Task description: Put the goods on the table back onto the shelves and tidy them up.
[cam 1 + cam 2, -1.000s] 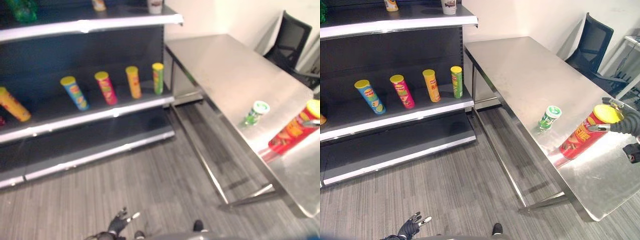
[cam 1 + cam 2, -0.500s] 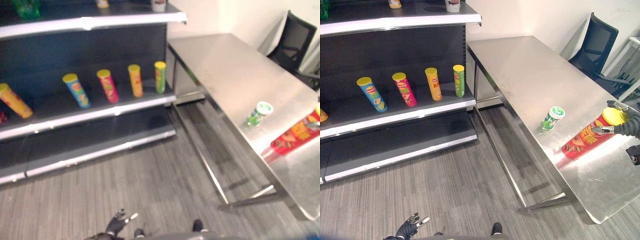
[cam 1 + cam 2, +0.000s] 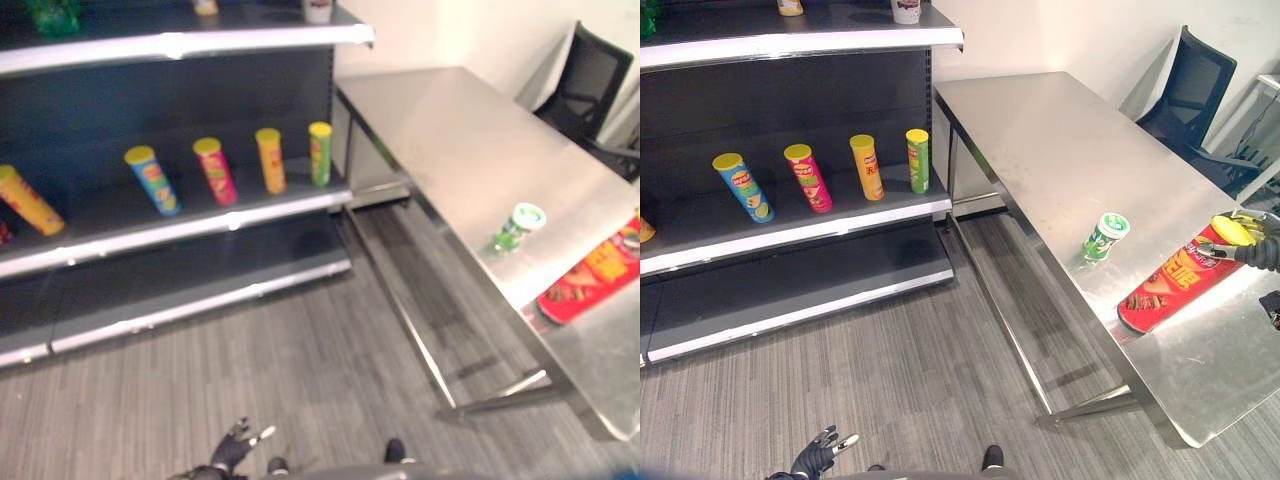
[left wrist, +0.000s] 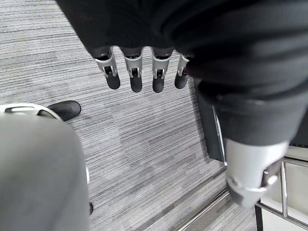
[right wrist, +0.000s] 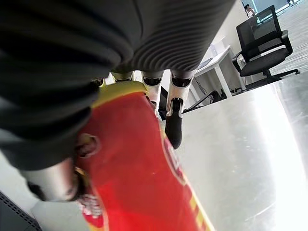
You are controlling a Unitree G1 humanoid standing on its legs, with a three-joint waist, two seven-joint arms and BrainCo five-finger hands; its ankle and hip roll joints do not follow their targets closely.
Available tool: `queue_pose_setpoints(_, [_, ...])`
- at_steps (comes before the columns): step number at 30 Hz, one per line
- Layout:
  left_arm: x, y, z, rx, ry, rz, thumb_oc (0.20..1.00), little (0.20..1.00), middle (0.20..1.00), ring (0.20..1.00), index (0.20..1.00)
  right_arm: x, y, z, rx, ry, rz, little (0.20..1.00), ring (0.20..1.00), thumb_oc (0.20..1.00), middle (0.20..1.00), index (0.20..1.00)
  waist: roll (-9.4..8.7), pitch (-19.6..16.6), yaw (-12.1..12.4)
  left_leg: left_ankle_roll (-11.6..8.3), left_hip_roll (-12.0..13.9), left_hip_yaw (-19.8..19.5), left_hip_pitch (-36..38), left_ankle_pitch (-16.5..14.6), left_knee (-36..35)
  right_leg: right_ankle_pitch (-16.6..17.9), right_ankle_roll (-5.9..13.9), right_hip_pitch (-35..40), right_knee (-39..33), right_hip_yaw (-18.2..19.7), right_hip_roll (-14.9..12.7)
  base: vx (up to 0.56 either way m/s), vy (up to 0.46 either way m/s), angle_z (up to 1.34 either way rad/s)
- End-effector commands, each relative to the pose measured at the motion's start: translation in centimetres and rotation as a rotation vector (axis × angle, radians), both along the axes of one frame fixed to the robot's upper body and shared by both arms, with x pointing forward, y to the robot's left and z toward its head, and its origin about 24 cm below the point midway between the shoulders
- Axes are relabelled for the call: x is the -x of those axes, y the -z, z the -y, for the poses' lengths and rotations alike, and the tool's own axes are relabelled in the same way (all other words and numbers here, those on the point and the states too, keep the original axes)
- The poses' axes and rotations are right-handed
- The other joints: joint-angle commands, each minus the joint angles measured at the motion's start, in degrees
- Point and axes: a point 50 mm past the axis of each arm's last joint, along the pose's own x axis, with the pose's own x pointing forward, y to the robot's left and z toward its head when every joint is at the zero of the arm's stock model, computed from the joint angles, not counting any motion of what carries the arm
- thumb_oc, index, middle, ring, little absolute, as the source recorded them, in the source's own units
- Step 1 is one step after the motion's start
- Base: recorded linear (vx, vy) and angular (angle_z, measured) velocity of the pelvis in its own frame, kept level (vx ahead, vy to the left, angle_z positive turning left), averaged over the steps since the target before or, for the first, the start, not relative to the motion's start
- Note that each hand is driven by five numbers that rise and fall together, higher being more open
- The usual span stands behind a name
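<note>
Two goods lie on the steel table (image 3: 1060, 130) at the right of the scene: a red can with a yellow lid (image 3: 1180, 280) and a small green-and-white cup (image 3: 1103, 236). The red can is tilted, its base toward the table's near-left edge and its yellow lid up toward the far right, where the right hand (image 3: 1252, 252) meets it at the view's right edge. In the right wrist view the can (image 5: 139, 183) runs along under the palm, with the hand's thumb (image 5: 53, 180) against one side and the dark-tipped fingers (image 5: 174, 122) reaching past the lid end on the other side; the hand seems wrapped round the can's upper end, though how firmly the fingers press is hard to judge from so close. The cup stands upright just left of the can, apart from it and from the hand. The left hand (image 3: 820, 455) hangs low over the grey floor (image 3: 890, 380) at the near left, well apart from the table, its fingers (image 4: 134, 79) straight and loosely spread with nothing in them. On the dark shelf unit (image 3: 790, 230) at the far left, a blue can (image 3: 740, 186), a pink can (image 3: 807, 178), an orange can (image 3: 867, 167) and a green can (image 3: 916, 160) stand in a row on the middle shelf. A black office chair (image 3: 1188, 85) stands beyond the table's far right side.
</note>
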Motion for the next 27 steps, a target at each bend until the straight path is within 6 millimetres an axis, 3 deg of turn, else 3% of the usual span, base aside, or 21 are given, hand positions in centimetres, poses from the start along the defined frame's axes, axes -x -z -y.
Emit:
queue_pose_setpoints(1, [-2.3, -0.9, -1.0, -0.022, -0.005, 0.080, 1.000, 1.000, 1.000, 1.000, 1.000, -1.1, -4.1, -2.5, 0.030, -0.112, 0.221, 0.200, 0.200, 0.200, 0.200, 0.200, -1.70, 0.23, 2.32, -3.55, 0.94, -1.43, 0.79, 1.23, 0.22, 1.40, 0.95, 3.53, 0.46, -5.12, -0.51, 0.00, -0.071, 0.01])
queue_pose_setpoints(3, [-2.4, -1.0, -1.1, -0.026, -0.011, 0.084, 1.000, 1.000, 1.000, 1.000, 1.000, -1.0, -4.9, -3.0, 0.023, -0.130, 0.286, 0.200, 0.200, 0.200, 0.200, 0.200, -1.63, 0.25, 2.35, -3.69, 1.19, -1.67, 0.87, 1.36, 0.22, 1.13, 0.73, 3.76, 0.46, -5.24, -0.27, -0.01, -0.075, 0.06])
queue_pose_setpoints(4, [-2.5, -1.2, -1.2, -0.030, -0.019, 0.098, 1.000, 1.000, 1.000, 1.000, 1.000, -1.0, -6.1, -4.7, -0.010, -0.209, 0.399, 0.200, 0.200, 0.200, 0.200, 0.200, -1.52, 0.19, 2.55, -3.96, 1.59, -2.18, 0.86, 1.78, 0.22, 0.58, 0.41, 3.95, 0.46, -5.22, 0.22, -0.03, -0.103, 0.11])
queue_pose_setpoints(7, [-3.1, -1.6, -1.6, -0.046, -0.025, 0.128, 1.000, 1.000, 1.000, 1.000, 1.000, -0.8, -8.2, -7.7, 0.004, -0.351, 0.520, 0.200, 0.200, 0.200, 0.200, 0.200, -1.31, 0.56, 2.93, -4.31, 2.07, -3.68, 0.20, 3.20, 0.22, -0.12, -0.13, 3.81, 0.46, -4.79, 0.97, -0.06, -0.110, 0.17])
queue_pose_setpoints(8, [-3.8, -1.9, -1.4, -0.045, -0.008, 0.151, 1.000, 1.000, 1.000, 1.000, 1.000, 0.1, -10.2, -10.0, 0.052, -0.451, 0.612, 0.200, 0.200, 0.200, 0.200, 0.200, -1.49, 2.64, 3.32, -4.87, 2.67, -3.12, -2.71, 4.50, 6.09, -0.46, -0.92, 4.52, 0.46, -5.43, 0.74, -0.08, -0.070, 0.28])
queue_pose_setpoints(9, [-3.8, -1.9, -1.4, -0.045, -0.007, 0.152, 1.000, 1.000, 1.000, 1.000, 1.000, 0.2, -10.2, -10.0, 0.052, -0.450, 0.613, 0.200, 0.200, 0.200, 0.200, 0.200, -1.52, 2.48, 3.24, -4.82, 2.64, -3.23, -3.04, 4.54, 6.20, -0.40, -0.92, 4.31, 0.46, -5.53, 0.70, -0.15, -0.042, 0.43])
queue_pose_setpoints(11, [-4.3, -2.0, -1.2, -0.034, 0.003, 0.166, 1.000, 1.000, 1.000, 1.000, 1.000, 0.6, -10.7, -11.4, 0.045, -0.518, 0.654, 0.200, 0.200, 0.200, 0.200, 0.200, -2.02, 3.17, 2.17, -5.36, 5.64, 2.56, -3.96, 4.81, 9.45, 0.19, -1.25, 3.98, 0.63, -7.06, -0.23, -0.13, 0.057, 0.54])
queue_pose_setpoints(13, [-3.8, -2.0, -1.4, -0.037, 0.010, 0.158, 1.000, 1.000, 1.000, 1.000, 1.000, 0.7, -10.7, -12.9, 0.084, -0.577, 0.644, 0.200, 0.200, 0.200, 0.200, 0.200, -1.81, 2.68, 1.66, -6.04, 8.35, 3.76, -1.77, 4.79, 8.94, 0.65, -0.80, 3.63, 0.61, -6.95, -0.67, 0.00, 0.207, 0.61])
queue_pose_setpoints(14, [-3.4, -2.0, -2.0, -0.044, -0.005, 0.147, 1.000, 1.000, 1.000, 1.000, 1.000, 1.1, -10.4, -14.3, 0.057, -0.648, 0.664, 0.200, 0.200, 0.200, 0.200, 0.200, -1.41, 2.15, 1.46, -7.00, 11.01, 0.91, -0.38, 6.47, 8.28, 1.02, -0.20, 3.21, 1.31, -6.54, -1.68, 0.06, 0.227, 0.23])
queue_pose_setpoints(15, [-3.3, -2.0, -2.0, -0.045, -0.006, 0.147, 1.000, 1.000, 1.000, 1.000, 1.000, 1.1, -10.4, -14.3, 0.056, -0.648, 0.664, 0.200, 0.200, 0.200, 0.200, 0.200, -1.38, 2.15, 1.31, -7.06, 11.09, 0.76, -0.41, 6.51, 8.26, 1.00, -0.22, 3.28, 1.28, -6.68, -1.60, 0.05, 0.319, -0.12])
queue_pose_setpoints(17, [-3.8, -2.2, -2.3, -0.057, 0.012, 0.153, 1.000, 1.000, 1.000, 1.000, 1.000, 1.1, -10.8, -15.2, 0.051, -0.688, 0.690, 0.200, 0.200, 0.200, 0.200, 0.200, -0.53, 1.86, 0.89, -8.56, 15.06, -3.18, 0.09, 9.59, 7.68, 1.38, 1.10, 2.35, 2.76, -7.05, -4.14, 0.03, 0.348, -0.26])
queue_pose_setpoints(18, [-4.3, -2.5, -2.4, -0.060, 0.022, 0.168, 1.000, 1.000, 1.000, 1.000, 1.000, 1.2, -10.9, -15.6, 0.058, -0.704, 0.708, 0.200, 0.200, 0.200, 0.200, 0.200, -0.14, 1.69, 0.82, -9.17, 15.56, -5.17, 0.66, 9.33, 7.72, 1.72, 2.06, 1.69, 3.36, -6.87, -5.73, 0.05, 0.431, -0.17])
queue_pose_setpoints(19, [-4.5, -2.5, -2.4, -0.066, 0.033, 0.171, 1.000, 1.000, 1.000, 1.000, 1.000, 1.5, -10.8, -15.8, 0.059, -0.715, 0.716, 0.200, 0.200, 0.200, 0.200, 0.200, 0.07, 1.40, 0.65, -9.21, 14.72, -6.73, 0.72, 7.43, 6.55, 2.59, 2.97, 1.30, 3.58, -6.63, -7.04, 0.07, 0.472, -0.08])
queue_pose_setpoints(20, [-5.0, -2.7, -2.5, -0.070, 0.040, 0.182, 1.000, 1.000, 1.000, 1.000, 1.000, 1.9, -10.4, -15.6, 0.059, -0.706, 0.709, 0.200, 0.200, 0.200, 0.200, 0.200, 0.03, 0.88, -0.31, -8.67, 13.65, -5.63, 1.12, 4.61, 5.17, 4.93, 4.04, 1.49, 3.84, -6.66, -9.16, 0.06, 0.321, -0.07])
queue_pose_setpoints(21, [-5.1, -2.7, -2.5, -0.071, 0.044, 0.181, 1.000, 1.000, 1.000, 1.000, 1.000, 2.0, -10.4, -15.5, 0.059, -0.702, 0.709, 0.200, 0.200, 0.200, 0.200, 0.200, -0.15, 0.89, -0.08, -8.56, 13.42, -5.55, 1.17, 4.55, 5.16, 5.02, 4.16, 1.51, 3.79, -6.59, -9.38, 0.08, 0.450, 0.16])
queue_pose_setpoints(22, [-5.3, -2.8, -3.0, -0.089, 0.068, 0.168, 1.000, 1.000, 1.000, 1.000, 1.000, 2.3, -9.5, -15.0, 0.043, -0.669, 0.707, 0.200, 0.200, 0.200, 0.200, 0.200, -1.03, 0.53, -0.60, -6.87, 10.19, -2.44, 2.18, 1.18, 2.15, 12.18, 5.86, 0.33, 4.91, -4.95, -12.91, 0.03, 0.451, 0.46])
queue_pose_setpoints(24, [-5.9, -3.3, -3.4, -0.112, 0.133, 0.172, 1.000, 1.000, 1.000, 1.000, 1.000, 2.1, -8.7, -15.1, 0.049, -0.653, 0.679, 0.200, 0.200, 0.200, 0.200, 0.200, -1.96, 0.34, -0.20, -4.66, 6.31, -1.23, 2.05, -0.84, 0.22, 21.82, 5.99, -2.89, 5.67, -2.50, -16.45, -0.04, 0.535, 0.33])
queue_pose_setpoints(25, [-6.5, -3.8, -3.9, -0.134, 0.164, 0.184, 1.000, 1.000, 1.000, 1.000, 1.000, 1.9, -8.7, -15.2, 0.041, -0.660, 0.673, 0.200, 0.200, 0.200, 0.200, 0.200, -1.45, 0.93, -0.44, -3.73, 5.67, -1.59, 1.81, -1.09, 0.22, 22.05, 5.99, -4.06, 7.16, -0.48, -16.33, -0.11, 0.471, -0.38])
queue_pose_setpoints(27, [-7.4, -4.7, -5.1, -0.170, 0.186, 0.200, 1.000, 1.000, 1.000, 1.000, 1.000, 0.9, -7.9, -15.7, 0.035, -0.667, 0.629, 0.200, 0.200, 0.200, 0.200, 0.200, -0.12, 2.04, -0.35, -1.49, 4.65, -1.82, 0.71, -0.56, 0.22, 18.64, 5.29, -6.57, 16.89, 4.55, -15.29, -0.15, 0.530, -0.33])
